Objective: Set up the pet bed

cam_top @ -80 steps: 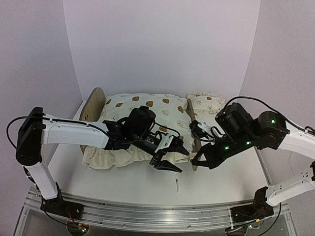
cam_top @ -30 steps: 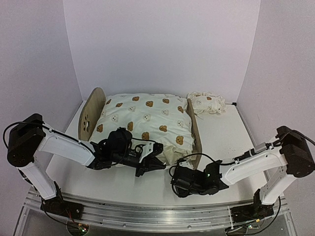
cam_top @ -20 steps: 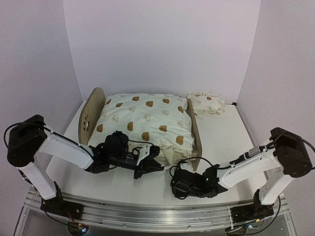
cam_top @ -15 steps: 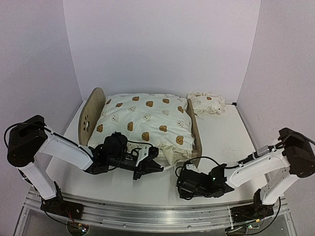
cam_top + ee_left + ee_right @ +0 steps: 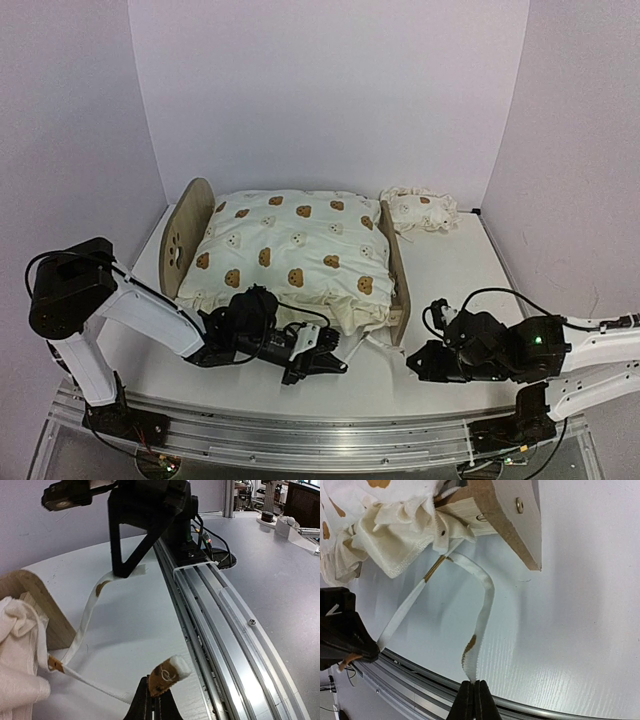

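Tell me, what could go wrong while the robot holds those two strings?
1. Both jaws pinch only the tips of the left tie and the right tie, so one might slip free.
2. A hard pull might drag the bear-print cushion out of the pet bed.

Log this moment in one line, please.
left gripper: shut on tie | right gripper: shut on second tie | cushion: on bed | pillow: off bed
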Robot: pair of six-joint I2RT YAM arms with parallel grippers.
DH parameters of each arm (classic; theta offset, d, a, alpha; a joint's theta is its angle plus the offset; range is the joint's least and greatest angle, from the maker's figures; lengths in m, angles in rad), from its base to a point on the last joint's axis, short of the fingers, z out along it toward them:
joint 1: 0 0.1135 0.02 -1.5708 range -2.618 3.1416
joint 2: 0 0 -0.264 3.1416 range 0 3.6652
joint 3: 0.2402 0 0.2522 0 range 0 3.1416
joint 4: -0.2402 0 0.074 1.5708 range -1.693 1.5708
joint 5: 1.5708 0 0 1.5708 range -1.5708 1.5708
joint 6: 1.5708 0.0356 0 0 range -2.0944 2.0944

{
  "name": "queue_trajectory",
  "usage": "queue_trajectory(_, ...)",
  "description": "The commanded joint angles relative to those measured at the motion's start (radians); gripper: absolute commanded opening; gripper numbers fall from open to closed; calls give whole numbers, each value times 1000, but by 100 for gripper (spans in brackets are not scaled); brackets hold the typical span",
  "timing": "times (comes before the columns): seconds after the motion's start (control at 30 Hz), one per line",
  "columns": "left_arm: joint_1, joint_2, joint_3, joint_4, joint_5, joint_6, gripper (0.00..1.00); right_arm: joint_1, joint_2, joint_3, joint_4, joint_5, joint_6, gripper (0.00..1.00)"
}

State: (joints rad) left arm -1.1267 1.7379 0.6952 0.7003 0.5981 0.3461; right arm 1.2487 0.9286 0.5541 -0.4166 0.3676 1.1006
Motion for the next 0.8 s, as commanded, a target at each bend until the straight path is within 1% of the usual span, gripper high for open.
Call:
queue_trajectory(0.0,-57,55,80,-10,111,105,1,-50,26,90,-101,-48,-67,0)
queue_trajectory(0.03,-65,72,86,-30,125,123,3,-73,37,102,-105,-68,-83,0)
queue_trajectory(0.07,-70,84,86,-58,142,155,13,-103,49,106,-107,-97,-95,0)
queue_trajectory(0.1,-73,91,84,-90,158,190,25,-132,61,108,-108,-121,-102,0)
queue_trajectory(0.13,-75,91,80,-126,160,223,41,-158,74,110,-108,-134,-111,0)
queue_trajectory(0.17,-76,87,78,-160,153,256,52,-174,84,114,-108,-145,-124,0)
queue_trajectory(0.2,-75,78,77,-197,141,293,58,-185,91,122,-108,-149,-137,0)
queue_trajectory(0.23,-74,67,76,-236,125,332,62,-193,98,130,-107,-149,-147,0)
queue_trajectory(0.27,-74,58,74,-272,99,375,64,-198,106,136,-105,-146,-157,0)
queue_trajectory(0.33,-74,41,84,-308,51,408,65,-208,115,147,-97,-144,-164,0)
queue_trajectory(0.4,-75,34,106,-317,17,400,65,-213,122,150,-84,-140,-168,0)
queue_trajectory(0.43,-75,36,121,-292,-10,359,65,-215,123,149,-73,-137,-166,0)
queue_trajectory(0.5,-74,52,156,-199,-99,213,61,-220,124,135,-39,-134,-163,0)
queue_trajectory(0.6,-76,93,210,-42,-293,-33,52,-224,123,105,27,-131,-150,0)
queue_trajectory(0.67,-79,128,240,14,-411,-138,46,-224,119,86,63,-132,-143,0)
queue_trajectory(0.77,-89,172,278,26,-553,-235,46,-226,111,65,101,-134,-144,0)
